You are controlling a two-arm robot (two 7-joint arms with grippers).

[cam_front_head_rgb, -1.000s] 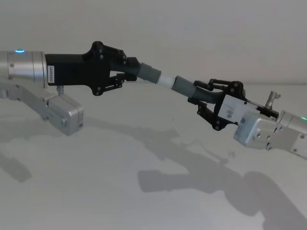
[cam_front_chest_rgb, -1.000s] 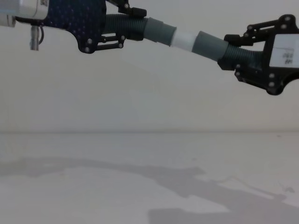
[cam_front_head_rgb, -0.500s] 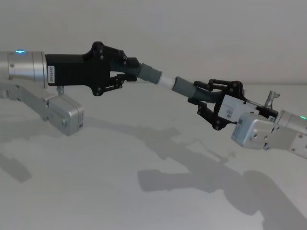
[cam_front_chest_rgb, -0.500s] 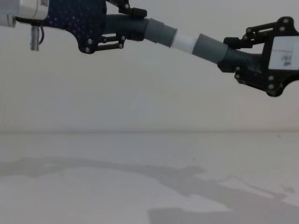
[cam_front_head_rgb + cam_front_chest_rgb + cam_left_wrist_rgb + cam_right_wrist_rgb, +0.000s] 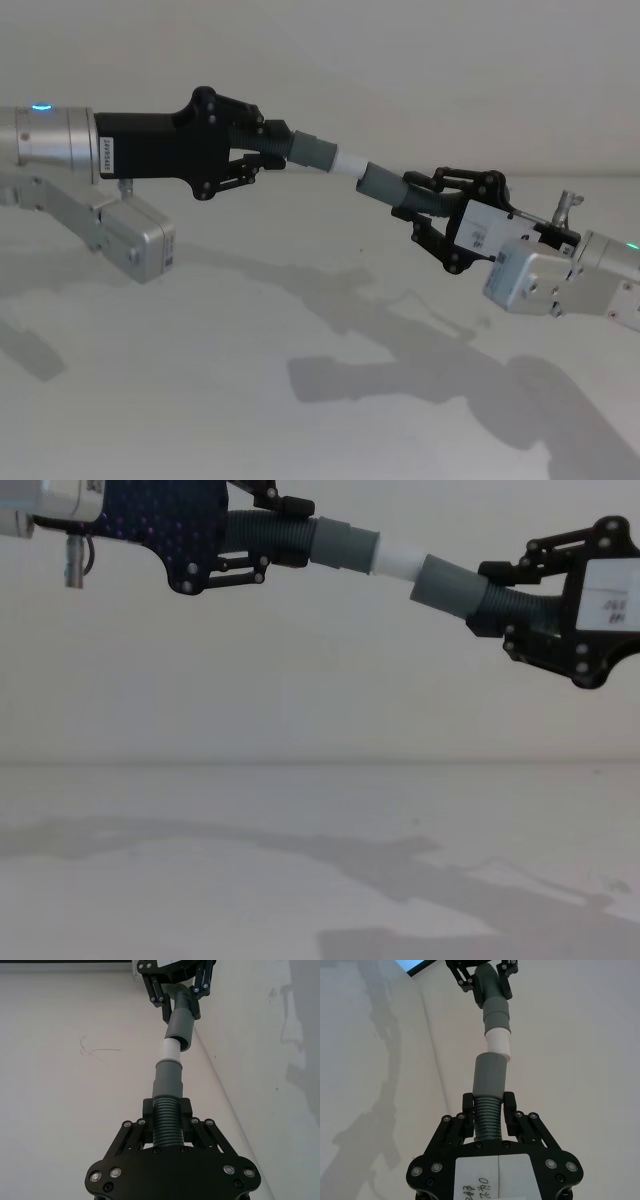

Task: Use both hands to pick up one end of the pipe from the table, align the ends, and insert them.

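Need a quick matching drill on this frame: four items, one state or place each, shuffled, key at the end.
Items
1. left gripper
2. right gripper
3. white tip
4. table

States
A. shut on the hose piece with the wide dark grey cuff
B. bare, below both raised arms
C. shut on the hose piece that carries the white tip
D. at the mouth of the wide cuff, partly showing

Pairs: 1-C, 2-A, 3-D, 4-B

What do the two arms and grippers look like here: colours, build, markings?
Both grippers, left and right, are black skeletal linkages dotted with small silver screws. The arms are silver cylinders; the left shows a blue-green light on top, the right a green one. The right gripper carries a white label with handwriting.
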